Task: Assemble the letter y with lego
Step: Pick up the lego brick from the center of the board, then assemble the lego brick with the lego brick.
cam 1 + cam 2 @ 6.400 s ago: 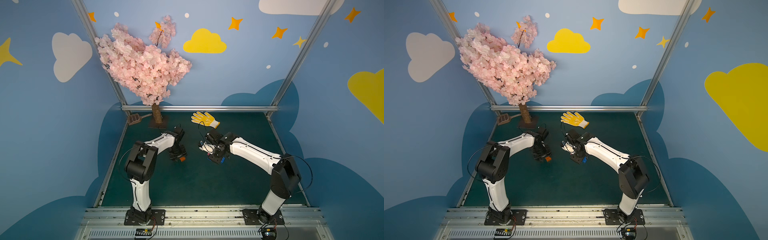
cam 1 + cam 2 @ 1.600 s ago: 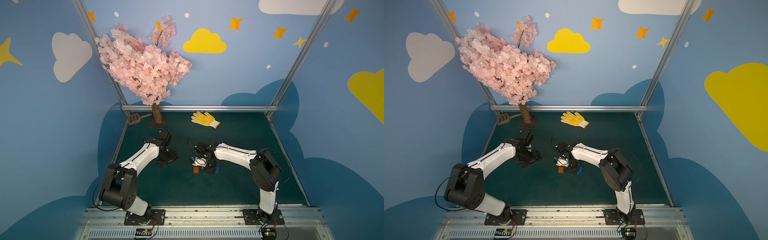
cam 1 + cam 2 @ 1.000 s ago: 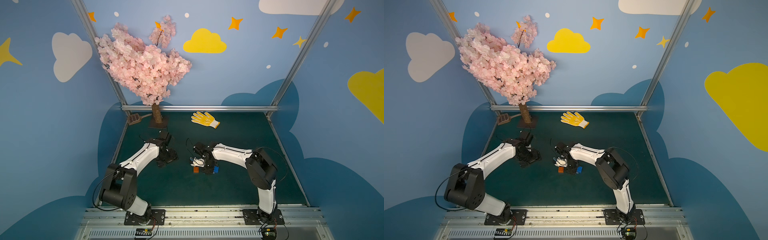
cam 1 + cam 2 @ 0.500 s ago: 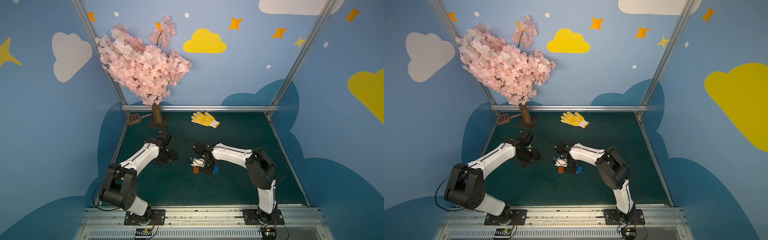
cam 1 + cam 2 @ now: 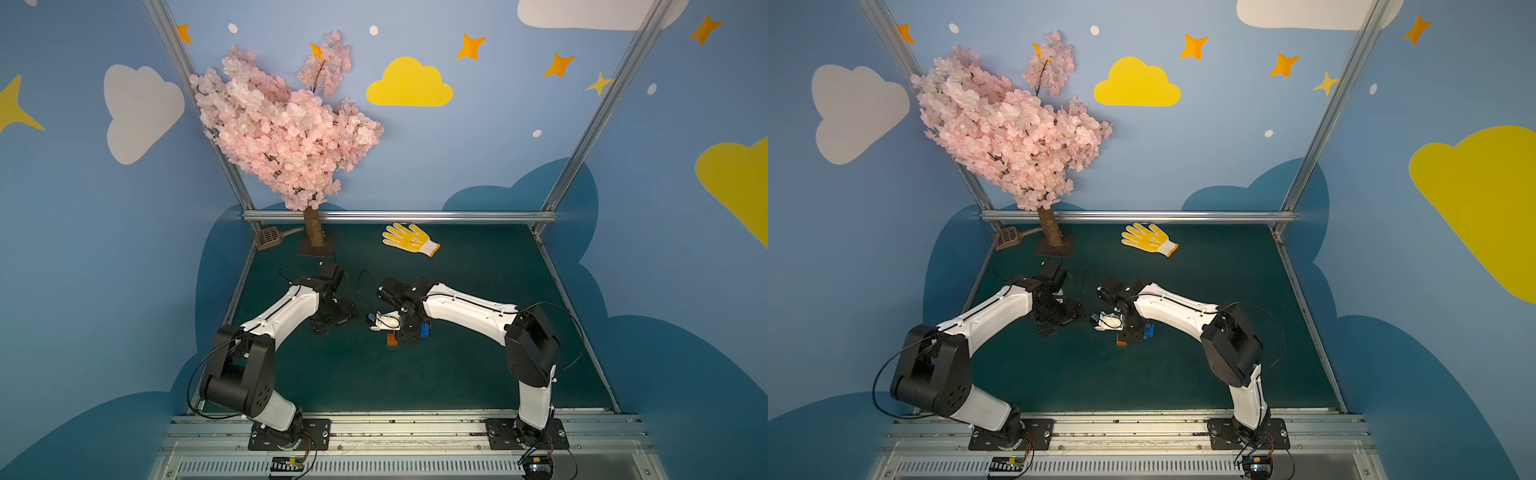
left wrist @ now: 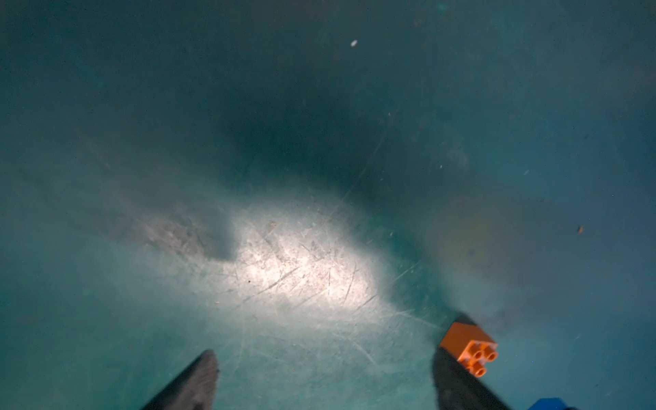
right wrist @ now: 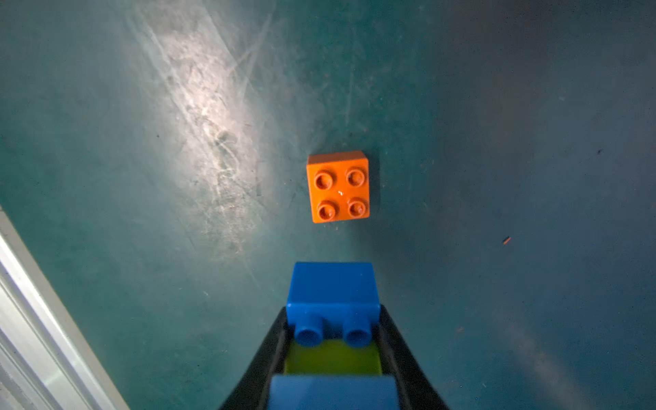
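My right gripper is shut on joined lego: a dark blue brick sticks out past the fingertips, with a lime green brick and a light blue one behind it. The rest of that piece is hidden, so no whole letter y shows. An orange brick lies studs-up on the mat just beyond the dark blue one, also visible in both top views. My left gripper is open over bare mat and holds nothing. The orange brick lies just outside one of its fingers.
On the green mat, a yellow glove lies at the back. A pink blossom tree and a brown scoop stand at the back left. An aluminium rail runs along one side in the right wrist view.
The orange brick, at my left gripper in the oldest frames, now lies on the mat by the right gripper. Both arms have come nearer the front. Over the last second they barely moved.
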Robot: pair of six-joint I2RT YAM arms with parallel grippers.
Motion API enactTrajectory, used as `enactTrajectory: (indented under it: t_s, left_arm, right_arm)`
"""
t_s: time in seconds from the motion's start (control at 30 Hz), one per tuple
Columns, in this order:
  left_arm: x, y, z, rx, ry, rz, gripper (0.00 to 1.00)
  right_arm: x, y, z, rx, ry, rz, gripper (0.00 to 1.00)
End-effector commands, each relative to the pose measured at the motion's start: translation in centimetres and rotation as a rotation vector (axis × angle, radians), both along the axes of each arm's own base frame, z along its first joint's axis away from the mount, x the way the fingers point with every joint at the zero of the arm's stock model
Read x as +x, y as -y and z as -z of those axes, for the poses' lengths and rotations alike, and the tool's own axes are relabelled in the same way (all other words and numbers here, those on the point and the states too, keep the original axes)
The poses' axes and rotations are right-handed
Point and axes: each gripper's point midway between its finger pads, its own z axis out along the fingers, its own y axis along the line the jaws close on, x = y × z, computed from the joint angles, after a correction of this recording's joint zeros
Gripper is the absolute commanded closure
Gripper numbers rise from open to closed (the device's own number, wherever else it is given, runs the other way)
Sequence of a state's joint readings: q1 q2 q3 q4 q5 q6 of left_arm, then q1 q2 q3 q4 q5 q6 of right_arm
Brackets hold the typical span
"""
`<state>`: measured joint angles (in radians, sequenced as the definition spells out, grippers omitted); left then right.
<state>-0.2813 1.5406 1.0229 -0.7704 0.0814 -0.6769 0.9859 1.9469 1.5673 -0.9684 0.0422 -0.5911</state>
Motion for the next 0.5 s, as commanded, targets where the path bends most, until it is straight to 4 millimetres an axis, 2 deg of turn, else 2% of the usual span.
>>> enactTrajectory:
  t_s: [0.0, 0.17, 0.47]
  left_arm:
    - [0.0, -0.5, -0.4, 0.017, 0.000, 0.005, 0.00]
    - [-0.3, -1.8, -0.5, 0.045, -0.019, -0.043, 0.00]
    - [-0.9, -3.7, 0.1, -0.003, -0.042, -0.140, 0.00]
  right_arm:
    - [0.0, -0.5, 0.3, -0.017, -0.007, -0.055, 1.00]
    - [0.0, -0.9, 0.8, -0.032, -0.008, -0.087, 1.00]
    - [0.0, -1.0, 1.8, -0.048, -0.021, -0.121, 1.00]
